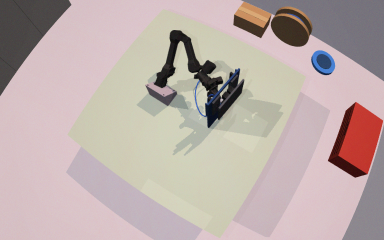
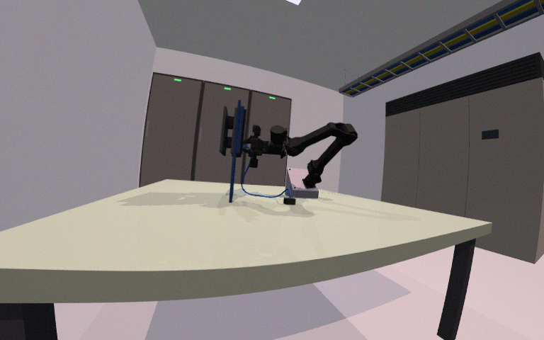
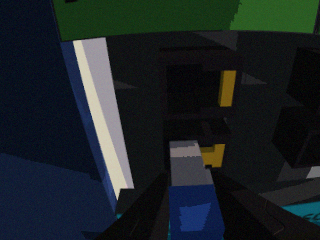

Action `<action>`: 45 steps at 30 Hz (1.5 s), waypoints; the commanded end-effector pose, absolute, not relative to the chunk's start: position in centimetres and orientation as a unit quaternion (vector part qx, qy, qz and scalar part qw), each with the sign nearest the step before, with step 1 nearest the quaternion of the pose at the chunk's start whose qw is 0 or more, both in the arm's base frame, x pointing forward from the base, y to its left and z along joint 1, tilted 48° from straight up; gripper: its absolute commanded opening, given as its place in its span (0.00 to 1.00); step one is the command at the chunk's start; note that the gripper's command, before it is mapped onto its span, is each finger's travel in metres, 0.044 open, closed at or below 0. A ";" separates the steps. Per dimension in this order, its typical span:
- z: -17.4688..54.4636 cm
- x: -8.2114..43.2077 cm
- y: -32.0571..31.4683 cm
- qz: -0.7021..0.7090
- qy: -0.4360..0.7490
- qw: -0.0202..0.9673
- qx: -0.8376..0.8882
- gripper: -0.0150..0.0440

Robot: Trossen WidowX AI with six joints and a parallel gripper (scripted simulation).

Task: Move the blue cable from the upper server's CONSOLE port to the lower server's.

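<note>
The desk carries an upright blue frame, at which the arm reaches. The pincer is clamped on the plug, which stands before the lower of two stacked sockets; whether it is seated cannot be told. The blue cable hangs in a slack loop and should be light and flexible, adding a slight sideways pull. The plug is probably light, rigid and smooth. Grip its body by both sides, behind the nose; the small tab is likely the fragile part and requires a measured squeeze.
</note>
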State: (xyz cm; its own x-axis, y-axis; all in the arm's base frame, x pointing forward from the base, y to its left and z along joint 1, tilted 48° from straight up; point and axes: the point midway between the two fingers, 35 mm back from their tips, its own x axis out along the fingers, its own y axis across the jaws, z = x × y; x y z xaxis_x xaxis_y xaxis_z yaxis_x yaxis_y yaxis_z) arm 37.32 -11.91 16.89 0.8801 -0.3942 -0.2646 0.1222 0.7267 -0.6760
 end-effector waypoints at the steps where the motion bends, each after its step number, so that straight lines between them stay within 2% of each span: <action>1: 17.0 37.5 -12.1 -0.148 0.199 0.908 -0.339 0.25; 45: 16.9 38.4 -12.3 -0.149 0.199 0.908 -0.339 0.25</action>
State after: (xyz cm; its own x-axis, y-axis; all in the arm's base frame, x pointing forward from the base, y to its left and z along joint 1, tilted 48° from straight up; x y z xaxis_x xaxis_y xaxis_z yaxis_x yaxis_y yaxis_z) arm 38.30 -12.14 16.83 0.8797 -0.3957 -0.2637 0.1240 0.7263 -0.6761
